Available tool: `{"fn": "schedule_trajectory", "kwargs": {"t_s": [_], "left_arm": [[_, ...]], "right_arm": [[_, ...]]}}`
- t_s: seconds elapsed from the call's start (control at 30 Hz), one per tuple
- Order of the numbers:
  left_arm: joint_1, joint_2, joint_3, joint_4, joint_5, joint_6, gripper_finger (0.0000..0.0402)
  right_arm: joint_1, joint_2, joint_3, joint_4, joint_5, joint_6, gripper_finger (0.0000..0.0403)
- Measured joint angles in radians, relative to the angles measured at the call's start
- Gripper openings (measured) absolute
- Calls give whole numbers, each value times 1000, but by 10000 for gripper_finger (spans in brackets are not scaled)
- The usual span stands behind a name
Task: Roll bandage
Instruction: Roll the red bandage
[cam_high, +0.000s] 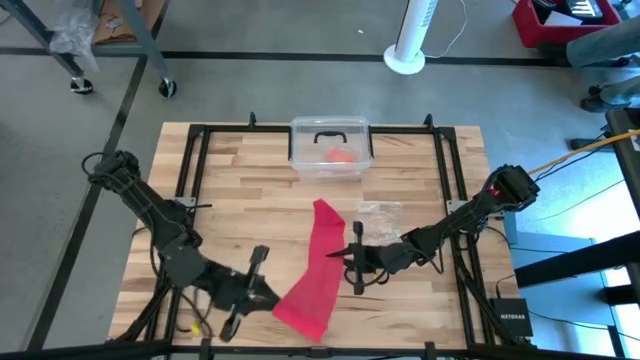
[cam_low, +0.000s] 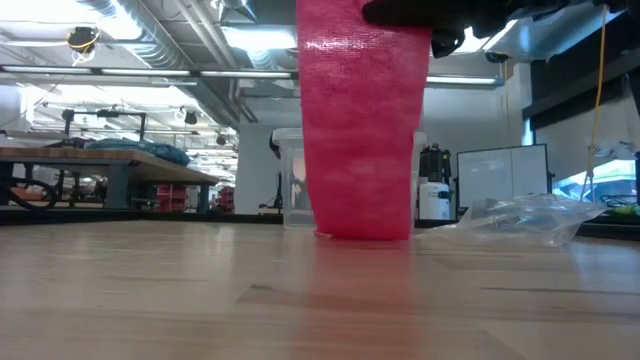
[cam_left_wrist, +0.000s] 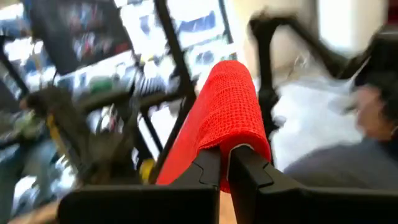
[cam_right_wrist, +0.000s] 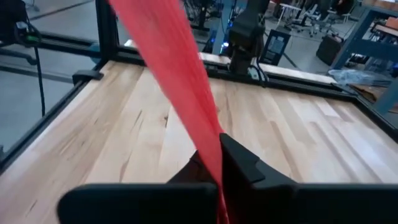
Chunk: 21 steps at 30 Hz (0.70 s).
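Where the bandage (cam_high: 317, 270) lies in our high view, it runs as a long red band across the middle of the wooden tabletop (cam_high: 240, 190), from a narrow far end near the centre to a wider end close to the front edge. We see the left tool (cam_high: 262, 290) at that near end, its fingers (cam_left_wrist: 208, 169) closed on the red cloth, which drapes over them in the left wrist view. The right tool (cam_high: 352, 256) sits at the band's right edge, roughly midway along it, and in the right wrist view its fingers (cam_right_wrist: 239, 163) are pressed together on the cloth, which stretches away taut and tilted above the wood. From the low view the bandage hangs as a broad red sheet with its lower edge touching the tabletop.

Just right of the far end we find a crinkly clear plastic bag (cam_high: 380, 213) lying flat. Beyond it, at the far side of the tabletop, stands a clear plastic box (cam_high: 330, 149) with a dark handle on its lid and a small orange-red lump (cam_high: 342, 156) inside.
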Motion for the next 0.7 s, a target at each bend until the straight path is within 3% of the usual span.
{"fn": "schedule_trajectory", "kwargs": {"t_s": [0.17, 0.37, 0.43, 0.7], "left_arm": [[-34, 0, 0, 69, -25, 107, 4], [-21, 2, 0, 63, -358, 98, 4], [-5, 2, -9, 41, -425, 64, 4], [40, 4, -17, -30, -443, -21, 4]], "right_arm": [[0, 24, 0, 19, 0, 3, 4], [0, 24, 0, 50, -6, 5, 4], [0, 24, 0, 59, -40, 30, 10], [0, 24, 19, 58, -69, 115, 86]]}}
